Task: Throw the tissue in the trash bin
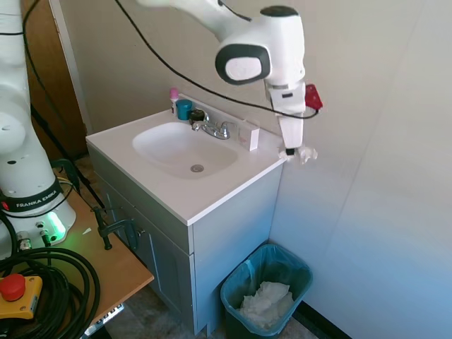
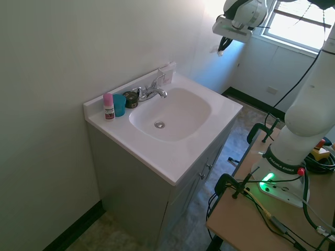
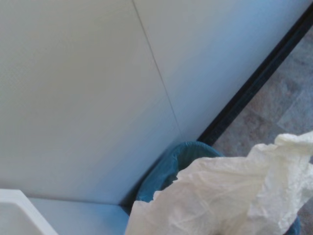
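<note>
The jaws are closed on the tissue point(image 1: 305, 154), a small crumpled white wad that sticks out sideways from the fingertips of the gripper point(image 1: 291, 151). In the wrist view the tissue point(image 3: 230, 196) fills the lower part of the picture as creased, cream-white paper with a ragged edge. The gripper points straight down and hangs in the air just past the corner of the vanity point(image 1: 212, 205), level with its top and close to the wall point(image 1: 381, 141). In the second exterior view the gripper point(image 2: 224, 47) is white with some dark parts, beside the bright window point(image 2: 298, 23), and the tissue cannot be made out there. Well below the gripper, on the floor between the vanity's side and the wall, stands the bin point(image 1: 233, 296), dark teal with a blue-green liner, open at the top, and holding a heap of paper point(image 1: 268, 302). The wrist view shows the bin's rim point(image 3: 168, 169) behind the tissue. On the vanity top are the sink point(image 1: 185, 150), the tap point(image 1: 210, 127), a teal cup point(image 1: 183, 109) and a pink-capped bottle point(image 1: 174, 97) by the back edge.
</note>
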